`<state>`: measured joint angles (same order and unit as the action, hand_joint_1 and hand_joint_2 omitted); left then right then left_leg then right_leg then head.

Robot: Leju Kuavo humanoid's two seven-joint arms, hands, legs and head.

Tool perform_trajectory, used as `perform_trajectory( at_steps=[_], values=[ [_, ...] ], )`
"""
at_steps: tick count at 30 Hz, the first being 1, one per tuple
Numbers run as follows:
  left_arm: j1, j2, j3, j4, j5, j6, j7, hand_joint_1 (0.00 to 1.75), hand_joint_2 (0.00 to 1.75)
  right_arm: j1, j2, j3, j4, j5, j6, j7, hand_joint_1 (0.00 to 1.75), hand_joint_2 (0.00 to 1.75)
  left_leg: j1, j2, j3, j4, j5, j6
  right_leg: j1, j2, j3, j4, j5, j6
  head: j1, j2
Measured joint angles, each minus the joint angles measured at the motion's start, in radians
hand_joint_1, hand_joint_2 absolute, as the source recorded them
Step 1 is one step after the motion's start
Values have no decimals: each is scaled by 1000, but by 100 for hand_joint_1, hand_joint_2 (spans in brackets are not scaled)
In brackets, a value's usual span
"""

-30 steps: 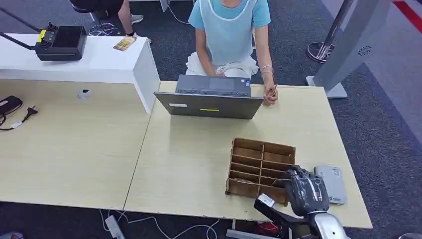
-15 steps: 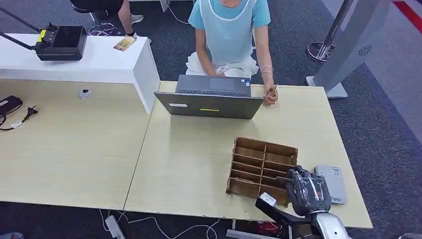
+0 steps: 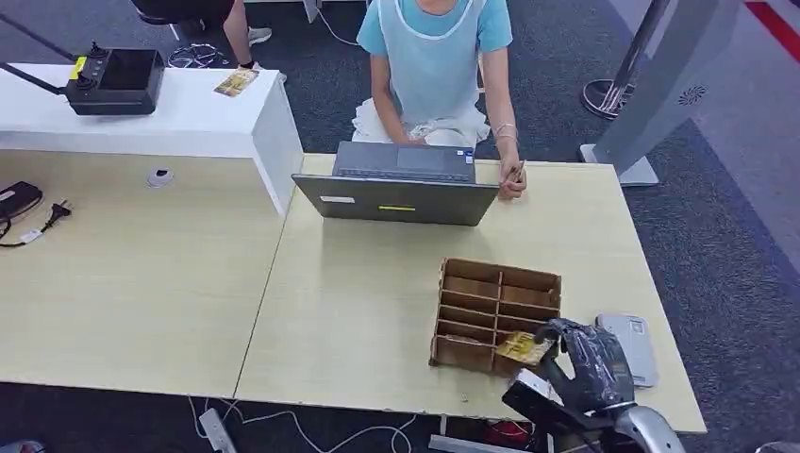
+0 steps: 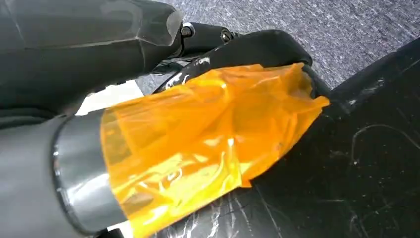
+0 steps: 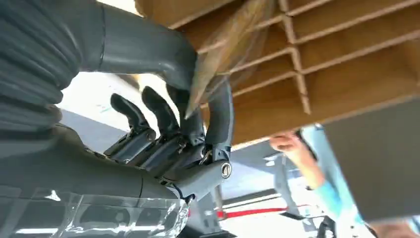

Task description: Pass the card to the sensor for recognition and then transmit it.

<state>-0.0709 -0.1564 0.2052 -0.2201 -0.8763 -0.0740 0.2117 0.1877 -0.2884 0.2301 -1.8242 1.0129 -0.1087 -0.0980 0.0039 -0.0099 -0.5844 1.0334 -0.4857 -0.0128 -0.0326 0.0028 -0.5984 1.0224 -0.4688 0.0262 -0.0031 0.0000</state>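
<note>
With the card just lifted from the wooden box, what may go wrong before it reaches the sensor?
1. The right robot hand pinches the card only near one edge, so it may slip or turn.
2. The card hangs just above the wooden organizer; moving sideways too low may catch it on a divider.
3. The grey sensor lies close to the table edge; a hard touch may push it off.

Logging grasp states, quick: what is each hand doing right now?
Left hand: idle and holding nothing; cannot tell how far open, partly covered by orange film.
Right hand: pinches the card over the wooden organizer.
</note>
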Motion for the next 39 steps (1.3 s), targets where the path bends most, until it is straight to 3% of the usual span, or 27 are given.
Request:
perform_trajectory(
  at_steps=[10,16,21,30,35,39],
  values=[
    [2,1,0,0,0,0,-13,0,0,2,-6,-39,-53,-115,21,-111,175,175,0,0,0,0,0,0,0,0,0,0,0,0,0,0],
    [2,2,-14,0,0,-1,-22,0,0,-79,-6,-40,-53,-140,35,-160,175,175,0,0,-1,0,0,0,0,0,0,0,0,0,0,0],
    [2,3,-36,0,0,-3,-33,0,0,-228,-6,-23,-29,-167,53,-174,175,175,0,0,0,0,2,0,0,1,0,0,1,0,0,0],
    [0,8,-78,0,0,-9,-51,0,0,-570,-2,53,81,-229,117,-137,175,175,0,-1,-1,0,4,0,0,0,0,1,2,0,0,0],
    [-3,10,-100,0,0,-13,-52,0,0,-732,35,78,153,-275,161,-111,175,175,0,-1,-1,0,4,-1,0,0,0,1,2,0,0,0],
    [-5,11,-119,0,0,-16,-55,0,0,-877,84,106,240,-283,199,-46,175,175,0,-2,-1,0,5,0,0,0,0,2,2,0,0,0]
  ],
)
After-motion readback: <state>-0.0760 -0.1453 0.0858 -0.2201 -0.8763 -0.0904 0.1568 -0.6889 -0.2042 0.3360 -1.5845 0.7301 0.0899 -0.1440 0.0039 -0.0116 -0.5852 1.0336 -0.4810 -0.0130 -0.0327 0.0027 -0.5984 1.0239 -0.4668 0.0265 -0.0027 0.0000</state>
